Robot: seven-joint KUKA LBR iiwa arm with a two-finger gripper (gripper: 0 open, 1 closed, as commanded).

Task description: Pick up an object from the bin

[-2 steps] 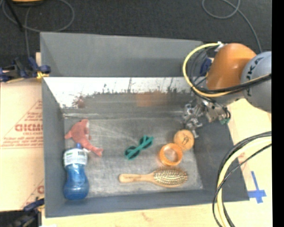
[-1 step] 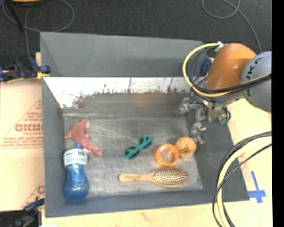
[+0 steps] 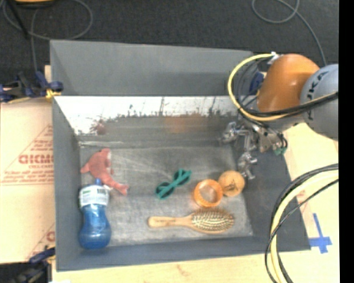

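You are at the approach step of the pick. Nothing is gripped yet, and the gripper (image 3: 248, 161) hangs low in the bin (image 3: 147, 75), near its far right corner as the camera view shows it, close to the right wall. From this angle you cannot tell whether the jaws are spread or pressed together: the metal parts under the orange wrist cover (image 3: 286, 81) overlap too much, and no thing is seen between them. The thing nearest to the gripper is a small round orange piece (image 3: 231, 183), which lies on the bin floor just beside the tool tip, a little toward the near edge. On its left side it touches, or almost touches, an orange ring (image 3: 208, 193). A wooden hairbrush (image 3: 194, 221) lies along the near edge, close to these two. A teal bow-shaped thing (image 3: 173, 183) is in the middle of the floor, and a pink toy (image 3: 101, 168) and a blue bottle (image 3: 94, 217) are well apart from the gripper, by the left wall. I judge the round orange piece to be the likely target. The next move calls for a small shift toward the near edge, so that the jaws stand over it, and then a straight descent. Take care that the ring is not caught together with it and that the right wall is not touched.
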